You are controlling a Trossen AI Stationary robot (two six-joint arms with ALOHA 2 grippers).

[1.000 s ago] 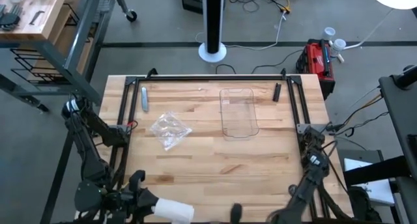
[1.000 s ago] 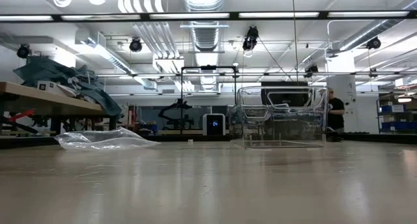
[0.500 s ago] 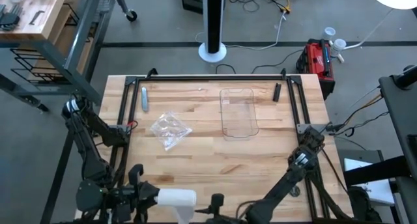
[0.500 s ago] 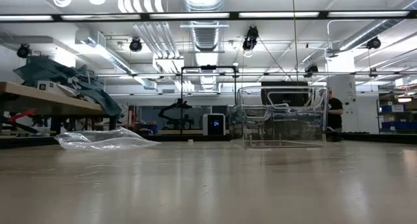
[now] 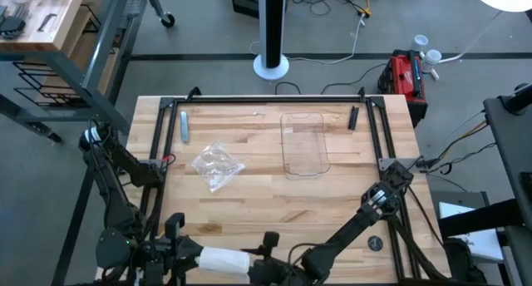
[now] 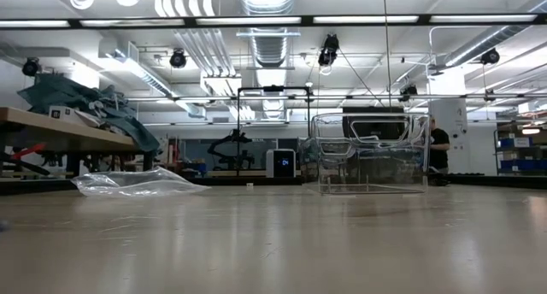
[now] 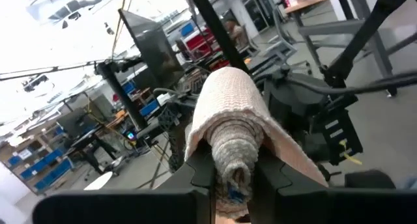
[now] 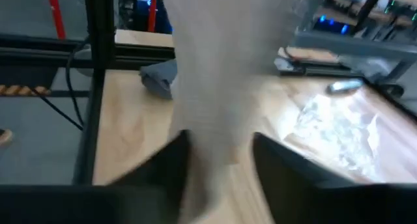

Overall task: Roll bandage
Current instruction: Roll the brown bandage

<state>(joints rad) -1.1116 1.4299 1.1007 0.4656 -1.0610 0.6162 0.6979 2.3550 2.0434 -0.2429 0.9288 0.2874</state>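
The bandage (image 5: 223, 261) is a whitish roll near the table's near edge, left of the middle. My left gripper (image 5: 179, 251) is shut on its left end. In the left wrist view the roll (image 7: 228, 113) sticks out past the fingers, with a loose outer layer draped over it. My right gripper (image 5: 264, 261) has come in from the right to the roll's free end. In its own blurred view its fingers (image 8: 220, 165) stand apart, with the whitish bandage (image 8: 215, 87) between them. Whether they touch it cannot be told. My left gripper pinches the roll's near end (image 7: 231, 162) between its two fingers, one on each side of the wound core. The fingers lie along the roll, coming level from the table's left. The roll sticks out toward the table's right.
A clear plastic tray (image 5: 304, 145) stands at the far middle right, and a crumpled clear wrapper (image 5: 217, 165) lies left of it. A small grey-blue item (image 5: 184, 125) and a black one (image 5: 353, 117) lie by the far frame. Bare wood lies between these and the grippers.
My right arm has swung from the near right corner along the near edge toward the table's left. Its gripper has reached the free end of the bandage. My left gripper has kept hold of the roll, which has turned slightly in the hold.
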